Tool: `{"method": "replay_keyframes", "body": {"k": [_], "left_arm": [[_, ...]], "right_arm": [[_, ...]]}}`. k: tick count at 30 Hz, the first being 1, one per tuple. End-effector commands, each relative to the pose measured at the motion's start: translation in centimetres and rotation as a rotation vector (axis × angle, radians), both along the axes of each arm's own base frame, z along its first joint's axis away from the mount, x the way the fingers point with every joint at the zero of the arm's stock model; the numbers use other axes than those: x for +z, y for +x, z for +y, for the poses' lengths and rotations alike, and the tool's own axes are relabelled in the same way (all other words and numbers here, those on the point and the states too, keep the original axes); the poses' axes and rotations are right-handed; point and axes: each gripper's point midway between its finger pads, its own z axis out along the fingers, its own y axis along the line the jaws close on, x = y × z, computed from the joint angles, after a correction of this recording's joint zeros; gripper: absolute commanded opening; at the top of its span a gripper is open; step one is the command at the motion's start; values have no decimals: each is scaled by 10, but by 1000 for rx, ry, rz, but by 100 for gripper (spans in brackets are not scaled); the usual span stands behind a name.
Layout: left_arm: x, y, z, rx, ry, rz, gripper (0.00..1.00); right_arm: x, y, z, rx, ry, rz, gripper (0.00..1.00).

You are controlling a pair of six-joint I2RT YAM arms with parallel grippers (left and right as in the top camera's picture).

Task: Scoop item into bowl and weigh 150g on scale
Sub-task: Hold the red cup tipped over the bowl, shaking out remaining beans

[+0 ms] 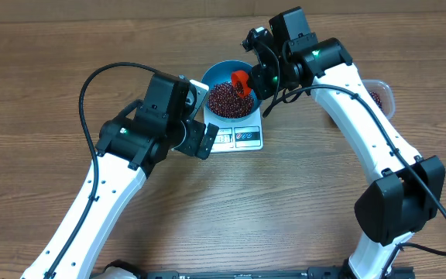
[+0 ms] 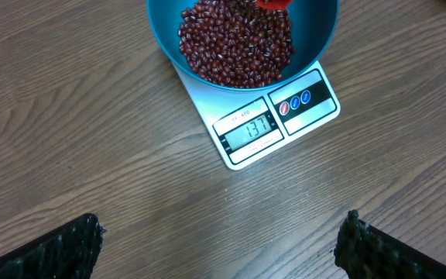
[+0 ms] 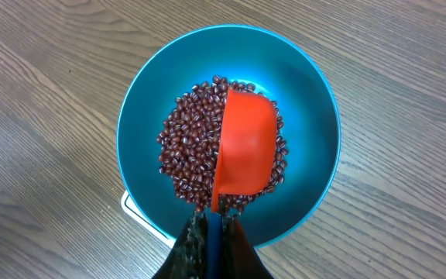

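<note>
The blue bowl [image 1: 217, 74] stands on the white scale [image 1: 248, 139] and holds a heap of red-brown beans [image 1: 224, 99]. The scale's display [image 2: 248, 129] is lit. My right gripper [image 3: 214, 232] is shut on the blue handle of an orange-red scoop [image 3: 246, 143]. The scoop hangs tilted over the beans [image 3: 184, 151] inside the bowl [image 3: 308, 116], its smooth side towards the camera. My left gripper [image 2: 219, 236] is open and holds nothing. It hovers over bare table just in front of the scale [image 2: 308, 101], short of the bowl [image 2: 316, 31].
A clear plastic tub [image 1: 380, 94] with more beans sits at the right, partly behind the right arm. Bare wooden table [image 1: 37, 93] surrounds the scale.
</note>
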Motion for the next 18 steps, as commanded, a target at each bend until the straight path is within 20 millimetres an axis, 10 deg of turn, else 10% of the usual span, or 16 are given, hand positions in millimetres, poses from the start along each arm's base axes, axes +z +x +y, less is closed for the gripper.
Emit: {"method": "replay_keyframes", "body": {"k": [1,6,18], "left_arm": [[3,3,-1,-15,9,-12,100],[3,3,-1,-15,9,-12,100],[3,3,-1,-15,9,-12,99]], "right_arm": [[33,4,0,-7,30,-78,4],[34,-17,17,214,63,-81,4],[32,2,1,33,19,-85,4]]}}
